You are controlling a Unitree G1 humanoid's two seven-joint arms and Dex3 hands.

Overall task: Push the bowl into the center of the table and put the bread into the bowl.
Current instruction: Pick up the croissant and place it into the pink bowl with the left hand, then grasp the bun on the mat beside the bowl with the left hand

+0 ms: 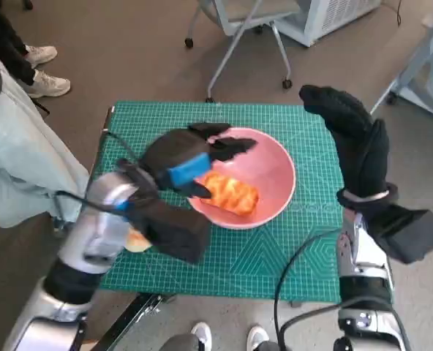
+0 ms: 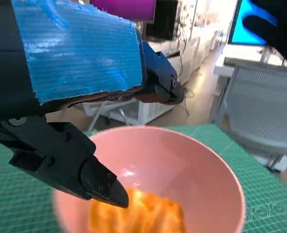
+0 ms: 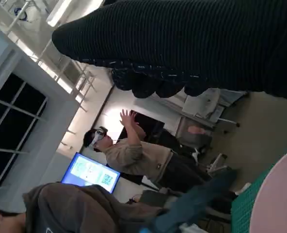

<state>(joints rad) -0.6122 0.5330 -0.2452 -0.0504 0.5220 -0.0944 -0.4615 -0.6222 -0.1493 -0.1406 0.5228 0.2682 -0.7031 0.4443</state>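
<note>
- Hovering over the near-left rim of the bowl (image 1: 264,172): left hand (image 1: 191,164), fingers apart, grasping nothing, one fingertip just above the bread (image 1: 231,193).
- Lying inside the pink bowl, toward its near-left side: orange bread.
- Sitting on the green mat (image 1: 275,256) near the middle of the table, slightly toward the far edge: bowl.
- Raised by the table's far-right corner: right hand (image 1: 352,139), gloved, released and empty, apart from the bowl.
- Standing with arms raised, seen in the right wrist view: person (image 3: 134,155).
</note>
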